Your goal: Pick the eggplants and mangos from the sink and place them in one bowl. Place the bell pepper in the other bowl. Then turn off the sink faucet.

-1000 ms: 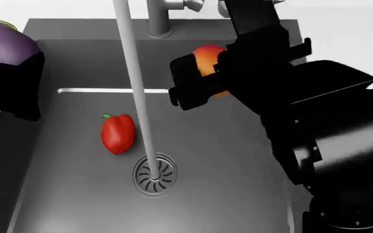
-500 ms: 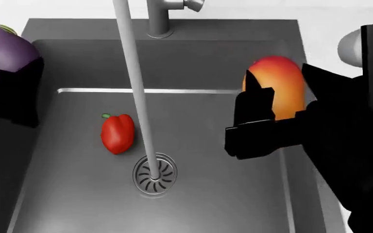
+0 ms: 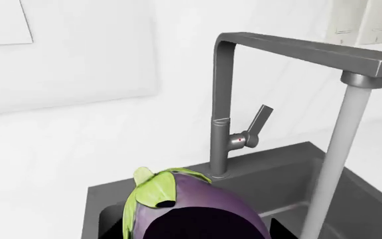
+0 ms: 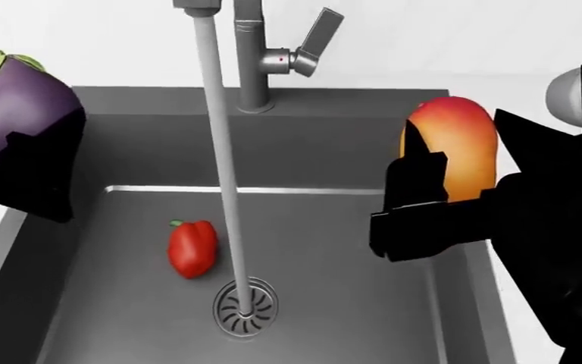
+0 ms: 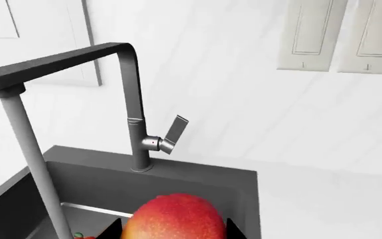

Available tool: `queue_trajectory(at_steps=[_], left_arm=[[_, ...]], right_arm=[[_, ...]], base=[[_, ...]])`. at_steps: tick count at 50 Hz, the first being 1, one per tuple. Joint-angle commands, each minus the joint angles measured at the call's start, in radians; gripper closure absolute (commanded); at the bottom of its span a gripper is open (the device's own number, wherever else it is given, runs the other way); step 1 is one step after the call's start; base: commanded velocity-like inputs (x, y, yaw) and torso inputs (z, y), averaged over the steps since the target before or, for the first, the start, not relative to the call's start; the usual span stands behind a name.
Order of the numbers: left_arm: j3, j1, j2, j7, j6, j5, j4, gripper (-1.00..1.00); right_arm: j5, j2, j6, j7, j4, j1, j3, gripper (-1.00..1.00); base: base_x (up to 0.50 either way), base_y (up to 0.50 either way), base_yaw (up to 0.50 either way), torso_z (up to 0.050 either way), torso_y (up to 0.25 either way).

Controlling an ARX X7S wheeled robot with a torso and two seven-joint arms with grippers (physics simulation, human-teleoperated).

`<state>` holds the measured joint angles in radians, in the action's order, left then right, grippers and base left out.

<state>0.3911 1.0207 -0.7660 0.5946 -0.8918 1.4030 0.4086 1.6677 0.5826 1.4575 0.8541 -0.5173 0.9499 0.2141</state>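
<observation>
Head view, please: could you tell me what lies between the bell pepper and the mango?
The stream of water falls between the bell pepper and the mango held in the right gripper, as the head view shows.

Bell pepper [image 4: 192, 248] in sink [image 4: 372, 318], left of drain [image 4: 245, 305]

The deep-purple eggplant [image 4: 23, 102], green cap up, sits clamped in the left gripper [image 4: 23, 163] above the sink's [image 4: 372, 152] left rim. The orange-red mango [image 4: 453, 152] stands upright in the right gripper [image 4: 442, 193] over the right side. The red bell pepper [image 4: 192, 248] lies on the basin floor beside the drain. The faucet [image 4: 255, 61] runs, lever raised.
</observation>
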Motion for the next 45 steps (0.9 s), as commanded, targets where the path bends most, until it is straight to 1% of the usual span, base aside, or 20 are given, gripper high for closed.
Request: queue_trajectory(at_steps=[1,6,17,34,39,41,45], left_arm=[[-0.031,-0.005,0.007,0.01,0.013,0.047,-0.004,1.0],[-0.035,-0.003,0.002,0.005,0.015,0.05,-0.015,1.0],[-0.026,0.007,0.011,0.006,0.013,0.047,-0.016,1.0],[-0.032,-0.012,0.013,-0.005,0.039,0.03,-0.017,1.0],[-0.031,-0.022,0.008,-0.013,0.049,0.013,-0.012,1.0],[-0.033,-0.025,0.002,-0.015,0.05,0.012,-0.009,1.0],[-0.039,-0.032,-0.006,-0.012,0.052,0.017,-0.008,1.0]], right_arm=[[-0.015,0.011,-0.021,0.0,-0.014,-0.012,0.001,1.0],[-0.036,0.012,-0.033,-0.02,-0.024,-0.036,0.005,1.0],[-0.032,0.022,-0.049,-0.012,-0.03,-0.047,-0.01,1.0],[-0.024,0.036,-0.065,-0.005,-0.012,-0.021,-0.05,1.0],[-0.04,0.043,-0.082,-0.004,-0.025,-0.028,-0.036,1.0],[-0.065,0.044,-0.09,-0.033,-0.049,-0.027,-0.029,1.0],[-0.07,0.054,-0.083,-0.039,-0.056,-0.029,-0.043,1.0]], base=[[0.0,0.0,0.0,0.0,0.199],[0.0,0.0,0.0,0.0,0.2],[0.0,0.0,0.0,0.0,0.172],[0.0,0.0,0.0,0.004,0.249],[0.0,0.0,0.0,0.0,0.0],[0.0,0.0,0.0,0.0,0.0],[0.0,0.0,0.0,0.0,0.0]])
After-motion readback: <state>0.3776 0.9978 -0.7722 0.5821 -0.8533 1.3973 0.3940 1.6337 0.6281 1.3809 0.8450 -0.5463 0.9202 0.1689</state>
